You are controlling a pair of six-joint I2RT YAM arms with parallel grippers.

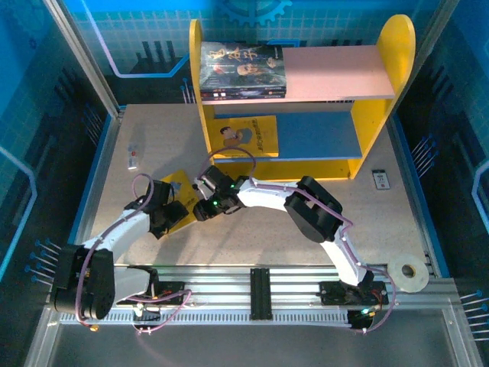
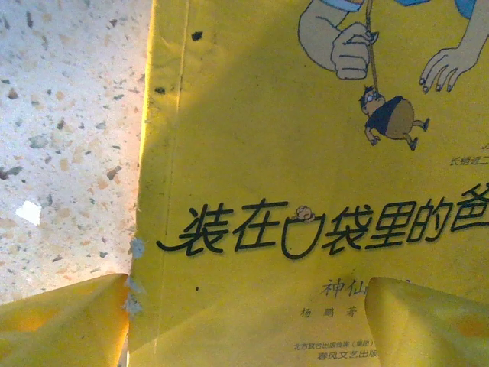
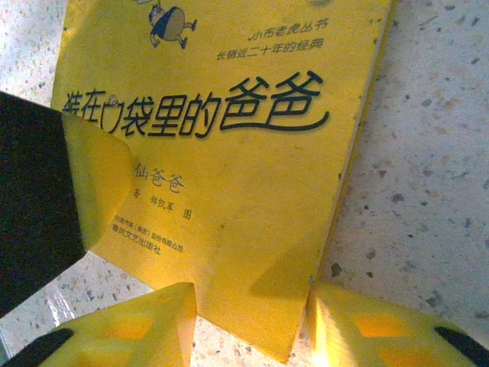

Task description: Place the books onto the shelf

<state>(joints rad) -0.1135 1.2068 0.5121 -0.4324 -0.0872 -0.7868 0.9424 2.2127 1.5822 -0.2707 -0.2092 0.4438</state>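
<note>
Thin yellow paperback book (image 1: 177, 188) with a cartoon figure and a black Chinese title lay flat on the speckled grey desk (image 1: 260, 245). It sat in front of the two-tier shelf (image 1: 399, 42) with yellow rounded side panels, off toward the shelf's left end, and both arms reached over it.

The left claw (image 2: 244, 283) was spread wide. In its wrist view one yellow pad (image 2: 69, 321) sat over bare desk just outside the worn spine edge and the other over the cover, so the spine ran between them. That placement was probably meant to steady or catch that edge, since a thin book lying flat offers little else to take.

The right claw (image 3: 250, 290) stood partly spread, its pads straddling the book's lower corner on the side away from the spine. The corner lay between them and no real pinch showed. One pad of the left claw appeared at the left of that view, over the cover. Working from two sides likely served to raise an edge off the desk.

On the shelf, a stack of dark-covered books (image 1: 244, 70) lay flat at the left end of the pale pink upper board (image 1: 336, 73). Another yellow paperback (image 1: 246, 136) lay on the blue lower board (image 1: 321, 134). The book on the desk looked to be the one not yet shelved.
</note>
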